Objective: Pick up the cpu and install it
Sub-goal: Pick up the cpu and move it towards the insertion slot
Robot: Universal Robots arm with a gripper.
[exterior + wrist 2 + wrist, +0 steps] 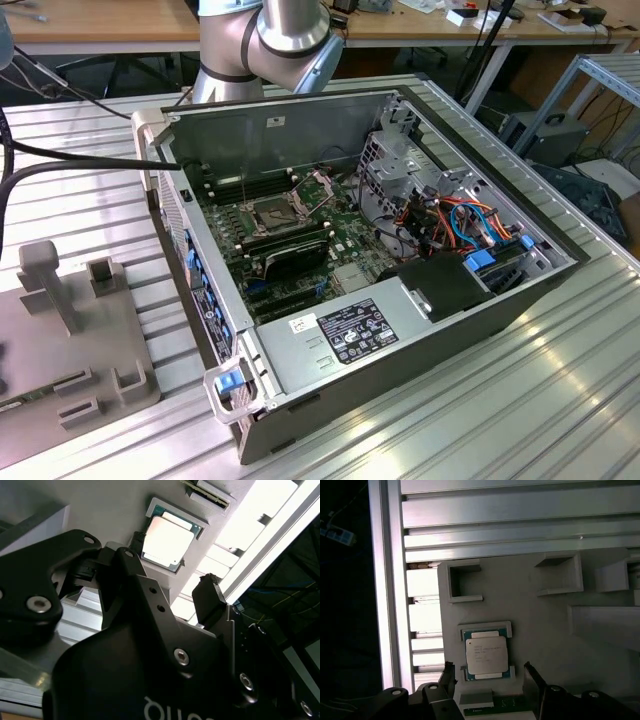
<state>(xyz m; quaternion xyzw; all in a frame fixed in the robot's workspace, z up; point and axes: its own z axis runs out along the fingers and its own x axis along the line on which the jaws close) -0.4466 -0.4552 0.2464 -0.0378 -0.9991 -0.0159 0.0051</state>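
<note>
Silver-grey metal tops the cpu (486, 653), which is seated flat in a recess near the edge of the grey fixture (545, 630) on the table (520, 510), framed untouched between wide-spread, empty fingers (532, 680).

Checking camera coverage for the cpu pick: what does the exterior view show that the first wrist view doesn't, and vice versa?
Exterior view: the open computer case, its motherboard with the socket frame raised, and the arm behind the case.
First wrist view: the cpu lying flat in its nest on the grey fixture plate, untouched, with the open jaws standing one to either side near it.
Both: that fixture plate and the slatted aluminium table.
</note>
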